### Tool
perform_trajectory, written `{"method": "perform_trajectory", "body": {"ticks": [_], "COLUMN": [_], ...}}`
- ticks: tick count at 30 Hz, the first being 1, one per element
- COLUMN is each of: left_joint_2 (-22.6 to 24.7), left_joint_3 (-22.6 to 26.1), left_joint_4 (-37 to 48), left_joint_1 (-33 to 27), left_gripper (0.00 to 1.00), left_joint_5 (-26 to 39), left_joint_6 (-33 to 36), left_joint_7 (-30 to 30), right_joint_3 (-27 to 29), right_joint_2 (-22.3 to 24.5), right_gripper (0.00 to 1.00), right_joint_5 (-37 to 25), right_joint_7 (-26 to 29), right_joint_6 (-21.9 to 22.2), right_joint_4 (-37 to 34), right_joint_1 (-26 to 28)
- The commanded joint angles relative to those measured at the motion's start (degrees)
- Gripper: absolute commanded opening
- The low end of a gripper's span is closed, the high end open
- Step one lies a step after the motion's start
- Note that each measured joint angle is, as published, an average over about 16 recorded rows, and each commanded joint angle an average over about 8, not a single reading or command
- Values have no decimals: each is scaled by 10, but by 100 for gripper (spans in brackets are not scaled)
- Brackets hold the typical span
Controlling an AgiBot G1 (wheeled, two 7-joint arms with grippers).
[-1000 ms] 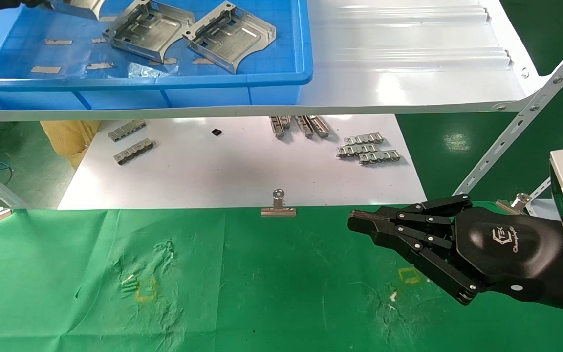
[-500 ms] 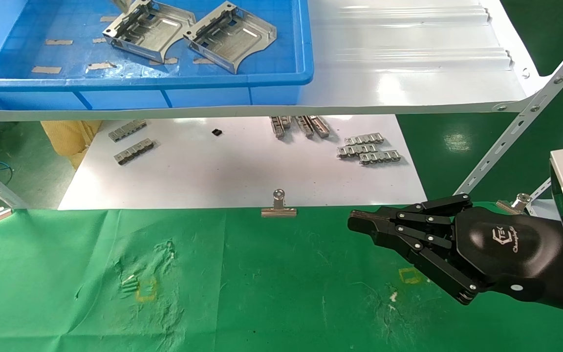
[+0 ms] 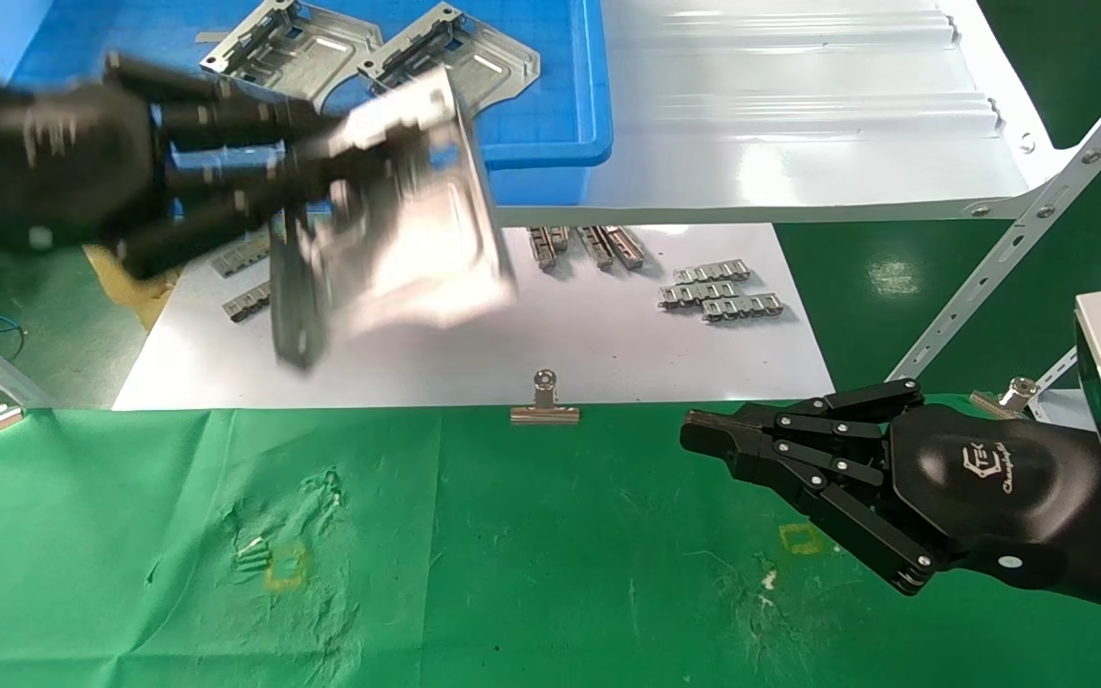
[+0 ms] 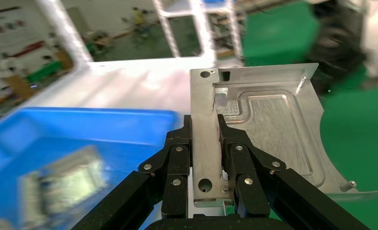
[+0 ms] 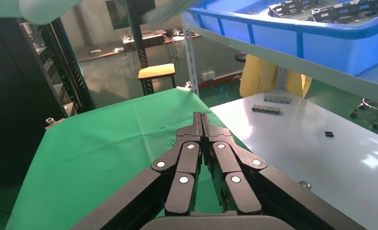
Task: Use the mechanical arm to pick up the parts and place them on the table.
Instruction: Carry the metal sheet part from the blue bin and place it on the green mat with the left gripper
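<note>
My left hand [image 3: 321, 182], out of view half a second ago, now hangs over the white board [image 3: 474, 354], clamped on a part [image 3: 407, 248]. Two parts [image 3: 455, 48] remain in the far bin [image 3: 550, 143]. My right hand [image 3: 703, 435], fingers pressed together and empty, hasn't moved above the table [image 3: 512, 573].

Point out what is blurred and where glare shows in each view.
Head view: the black left gripper and its silver stamped plate are motion-smeared; glare streaks the glossy white shelf. Left wrist view: the blue bin is blurred, the plate sharp. Right wrist view: the right gripper is crisp.
</note>
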Motion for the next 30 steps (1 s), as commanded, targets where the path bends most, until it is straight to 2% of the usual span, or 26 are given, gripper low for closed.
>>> {"method": "perform_trajectory", "body": {"ticks": [1, 6, 12, 20, 30], "left_joint_2": [-21, -58, -81, -98, -98], "left_joint_3": [21, 73, 113, 143, 161], "left_joint_4": [-57, -109, -117, -138, -146], "left_joint_1": [29, 57, 69, 100, 127], "left_gripper": [0, 0, 0, 0, 0], "left_joint_5": [-34, -42, 4, 79, 124], "left_joint_6": [0, -8, -31, -72, -107], "left_joint_7": [-9, 19, 51, 90, 110], "right_joint_3": [0, 0, 0, 0, 0], "right_joint_2": [0, 0, 0, 0, 0], "right_gripper": [0, 0, 0, 0, 0], "right_joint_5": [0, 0, 0, 0, 0], "right_joint_7": [0, 0, 0, 0, 0], "right_joint_6": [0, 0, 0, 0, 0], "right_joint_4": [0, 0, 0, 0, 0], "right_joint_1": [0, 0, 0, 0, 0]}}
